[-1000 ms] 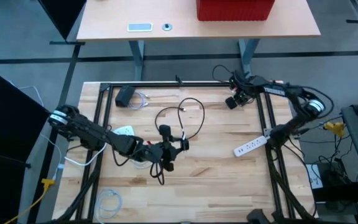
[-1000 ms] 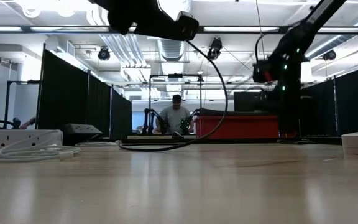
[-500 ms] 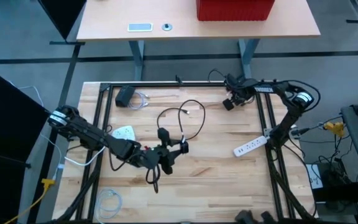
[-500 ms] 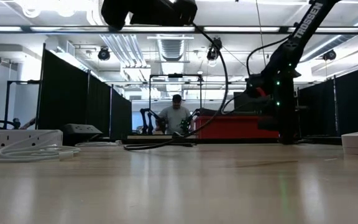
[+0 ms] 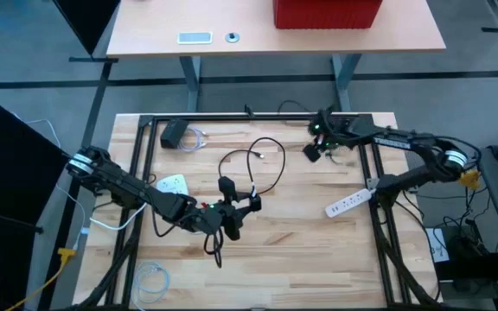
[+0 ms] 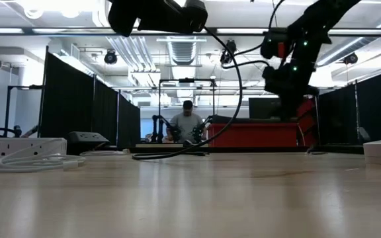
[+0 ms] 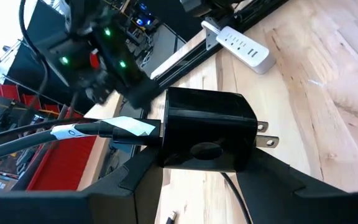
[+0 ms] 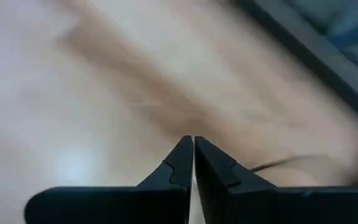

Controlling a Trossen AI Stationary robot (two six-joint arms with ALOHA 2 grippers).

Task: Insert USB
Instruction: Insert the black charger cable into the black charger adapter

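The left gripper (image 7: 207,171) sits over the middle of the worktop (image 5: 301,250), its fingers clamped on a black USB wall charger (image 7: 207,127) with two prongs pointing toward the near edge. A black cable (image 5: 262,160) with a white label is plugged into the charger's back and loops across the wood toward the far edge. The right gripper (image 8: 192,155) hangs above the far right corner of the worktop, its fingers pressed together with nothing between them. A white power strip (image 5: 348,203) lies near the right edge, another white power strip (image 5: 171,183) near the left edge, and a black adapter (image 5: 174,133) sits by the far left corner.
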